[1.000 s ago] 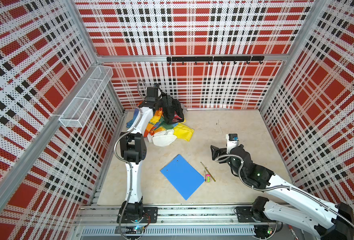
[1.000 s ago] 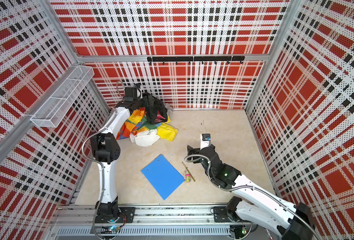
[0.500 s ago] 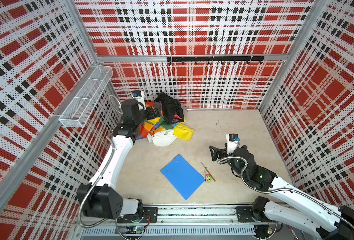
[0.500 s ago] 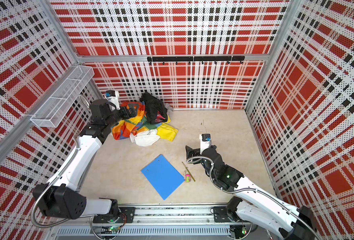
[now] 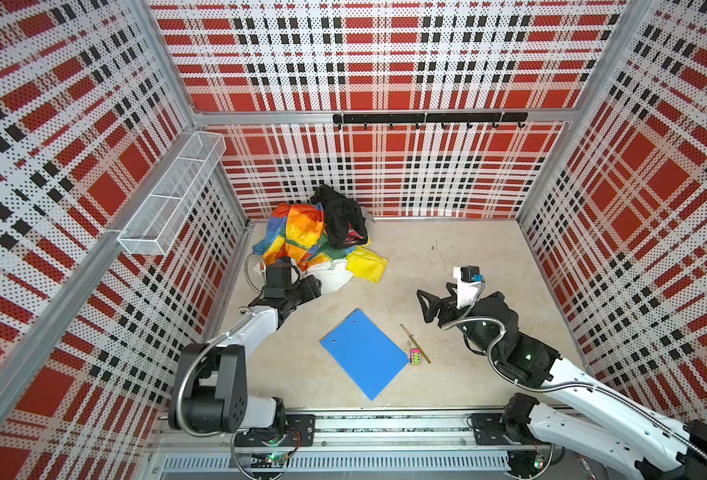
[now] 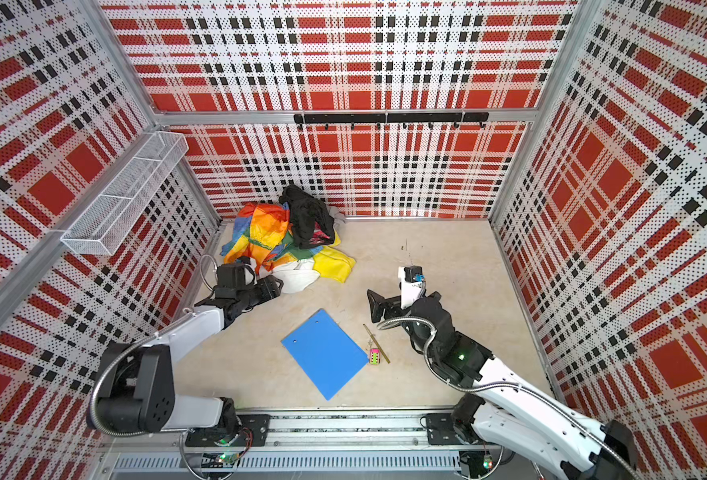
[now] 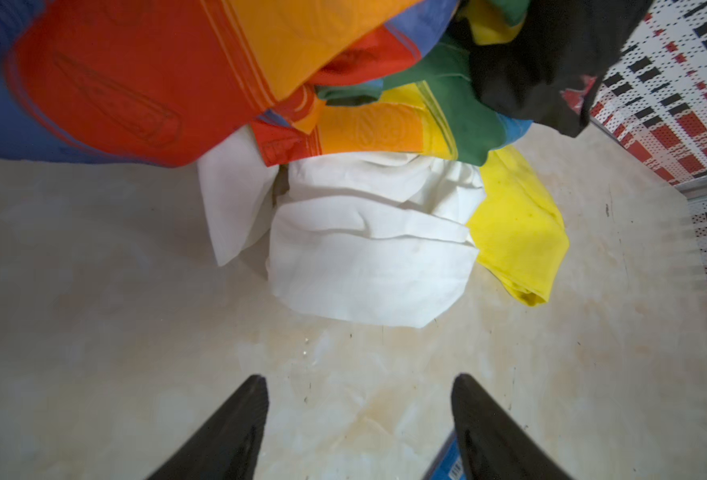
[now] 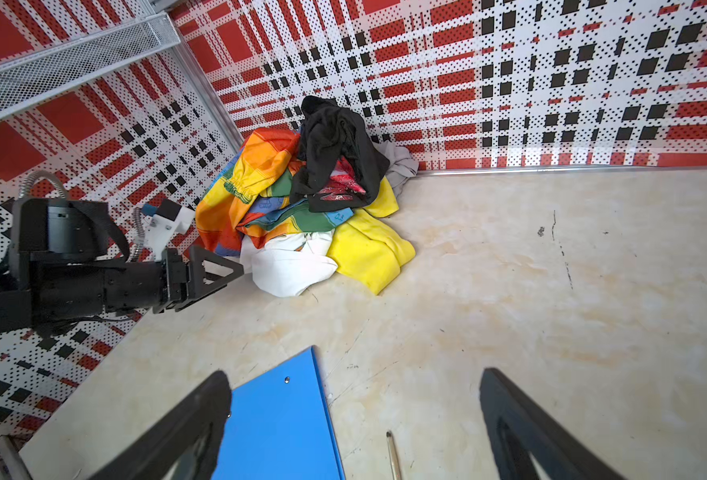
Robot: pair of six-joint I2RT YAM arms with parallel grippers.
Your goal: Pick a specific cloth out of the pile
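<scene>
Left gripper: I am holding my left gripper [image 7: 360,382] low over the tabletop [image 7: 94,291], its jaws standing apart with nothing between them.
Left gripper aim: it is pointing at the cloth [image 7: 368,266] and sitting just short of it, not touching; in both top views it [image 5: 315,286] [image 6: 277,286] is lying at the near edge of the pile [image 5: 314,237].
Right gripper: I am keeping my right gripper [image 8: 356,378] wide apart and empty, well away from the pile, hovering near the blue clipboard [image 8: 277,428]; in a top view it [image 5: 424,301] is facing toward the left.
The cloth: the white sheet is lying bunched at the front foot of the pile, its back part tucking under the rainbow cloth [image 7: 136,75], with the yellow cloth [image 7: 518,232] touching its side.
Pile top: the black garment [image 5: 339,212] is draping over the top, against the back wall.
Pile place: it is sitting in the far left corner of the tabletop.
Elsewhere: the clipboard [image 5: 364,353] is lying flat in the middle front, with a thin stick [image 5: 414,343] and a small pink block [image 5: 415,356] just beside it.
</scene>
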